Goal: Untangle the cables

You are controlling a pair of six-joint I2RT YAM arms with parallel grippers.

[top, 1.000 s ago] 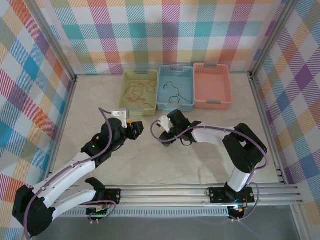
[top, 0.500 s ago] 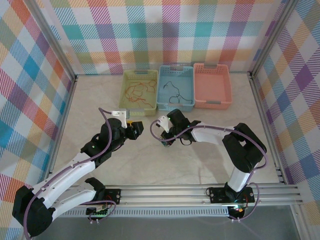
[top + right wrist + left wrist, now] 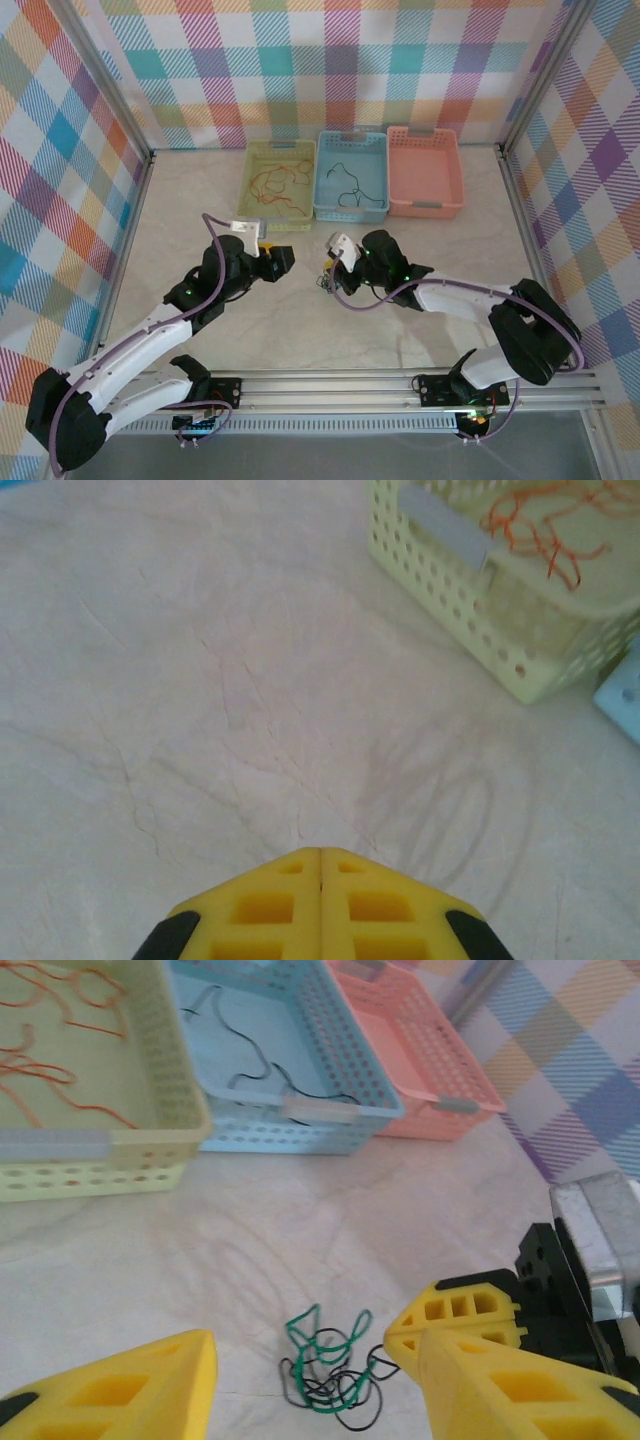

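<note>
A small tangle of dark green and black cables (image 3: pixel 330 1368) lies on the pale table, also seen from above (image 3: pixel 328 284). My right gripper (image 3: pixel 337 268) is at the tangle's right edge; its yellow fingers (image 3: pixel 455 1322) are pressed together, and a black loop of the tangle runs into their tips. In the right wrist view the right gripper (image 3: pixel 320 852) shows no gap and the cable is hidden. My left gripper (image 3: pixel 284 258) stands open just left of the tangle, its fingers (image 3: pixel 130 1390) wide apart with nothing between them.
Three baskets stand in a row at the back: a yellow-green basket (image 3: pixel 262 205) holding red-orange cables (image 3: pixel 50 1070), a blue basket (image 3: pixel 350 212) holding black cables (image 3: pixel 250 1055), and a pink basket (image 3: pixel 425 207). The yellow-green basket (image 3: pixel 470 610) is close ahead of the right gripper.
My right gripper has gone from open to shut at the tangle, and the right arm has swung its wrist higher and to the right. The left gripper has edged slightly right.
</note>
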